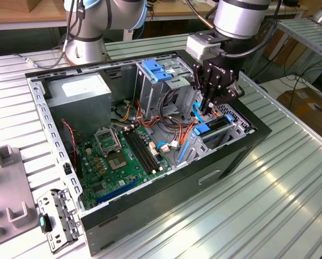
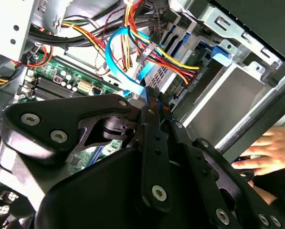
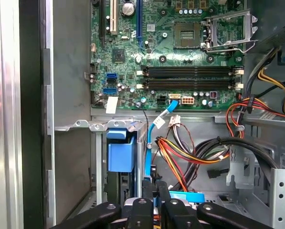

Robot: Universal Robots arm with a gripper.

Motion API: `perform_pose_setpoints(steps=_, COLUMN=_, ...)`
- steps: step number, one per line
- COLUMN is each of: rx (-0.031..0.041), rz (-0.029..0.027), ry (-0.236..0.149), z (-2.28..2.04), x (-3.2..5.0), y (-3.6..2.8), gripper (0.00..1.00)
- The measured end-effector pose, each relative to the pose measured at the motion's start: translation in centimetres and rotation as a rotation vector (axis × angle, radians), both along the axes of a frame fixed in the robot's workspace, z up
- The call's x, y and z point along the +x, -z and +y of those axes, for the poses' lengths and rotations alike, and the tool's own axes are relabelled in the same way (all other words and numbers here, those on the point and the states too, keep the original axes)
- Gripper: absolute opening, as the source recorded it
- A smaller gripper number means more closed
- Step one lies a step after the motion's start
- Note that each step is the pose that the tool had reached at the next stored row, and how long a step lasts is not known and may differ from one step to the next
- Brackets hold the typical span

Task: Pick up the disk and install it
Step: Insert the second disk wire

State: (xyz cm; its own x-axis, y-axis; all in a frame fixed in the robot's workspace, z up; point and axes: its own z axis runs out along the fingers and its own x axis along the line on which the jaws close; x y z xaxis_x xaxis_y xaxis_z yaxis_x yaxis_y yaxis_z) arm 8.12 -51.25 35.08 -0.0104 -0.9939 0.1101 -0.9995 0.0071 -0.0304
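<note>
PC case [image 1: 69,162] lies open on the worktop [image 1: 290,205], motherboard [image 1: 123,156] at its floor, blue-latched cage [image 1: 158,73] toward the back. Gripper [image 1: 206,105] hangs over the drive bay at the case's front end, fingers [image 2: 154,102] pinched on a light-blue data cable [image 3: 148,152]. Disk [image 1: 210,128] sits in that bay, just below the gripper. A hand [image 2: 266,150] rests outside the case wall.

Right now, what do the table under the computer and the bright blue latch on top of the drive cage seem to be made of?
The table looks like bare metal, likely aluminium: silvery ribbed slats with a dull sheen. The blue latch looks like moulded plastic: uniform bright colour, smooth matte surface, no metallic glint. The drive cage under it seems to be unpainted sheet steel, grey and folded.
</note>
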Motion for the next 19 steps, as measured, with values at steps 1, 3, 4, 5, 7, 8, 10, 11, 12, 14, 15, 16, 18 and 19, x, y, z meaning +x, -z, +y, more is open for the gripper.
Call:
perform_pose_setpoints(steps=1, rx=0.0000, rz=0.0000, ry=0.000, z=0.00, x=0.00, y=0.00, gripper=0.16)
perform_pose_setpoints(steps=3, rx=0.0001, rz=0.0000, ry=0.000, z=-0.01, x=0.00, y=0.00, gripper=0.16)
perform_pose_setpoints(steps=4, rx=0.0000, rz=0.0000, ry=0.000, z=-0.02, x=0.00, y=0.00, gripper=0.16)
perform_pose_setpoints(steps=5, rx=-0.0001, rz=0.0000, ry=0.000, z=-0.02, x=0.00, y=0.00, gripper=0.16)
perform_pose_setpoints(steps=7, rx=0.0000, rz=0.0000, ry=0.000, z=-0.03, x=0.00, y=0.00, gripper=0.16)
perform_pose_setpoints(steps=8, rx=0.0000, rz=0.0000, ry=0.000, z=-0.03, x=0.00, y=0.00, gripper=0.16)
perform_pose_setpoints(steps=10, rx=-0.0001, rz=0.0000, ry=0.000, z=-0.05, x=0.00, y=0.00, gripper=0.16)
perform_pose_setpoints(steps=11, rx=-0.0001, rz=0.0000, ry=0.000, z=-0.10, x=0.00, y=0.00, gripper=0.16)
perform_pose_setpoints(steps=12, rx=0.0001, rz=0.0000, ry=0.000, z=-0.19, x=0.00, y=0.00, gripper=0.16)
perform_pose_setpoints(steps=14, rx=-0.0001, rz=0.0000, ry=0.000, z=-0.49, x=0.00, y=-0.01, gripper=0.16)
perform_pose_setpoints(steps=15, rx=0.0000, rz=0.0000, ry=0.000, z=-0.73, x=0.00, y=0.00, gripper=0.16)
perform_pose_setpoints(steps=16, rx=-0.0001, rz=0.0000, ry=0.000, z=-0.98, x=0.00, y=0.00, gripper=0.16)
perform_pose_setpoints(steps=18, rx=0.0000, rz=0.0000, ry=0.000, z=-1.23, x=0.00, y=0.00, gripper=0.16)
perform_pose_setpoints(steps=19, rx=-0.0003, rz=0.0000, ry=0.000, z=-1.36, x=0.00, y=0.00, gripper=0.16)
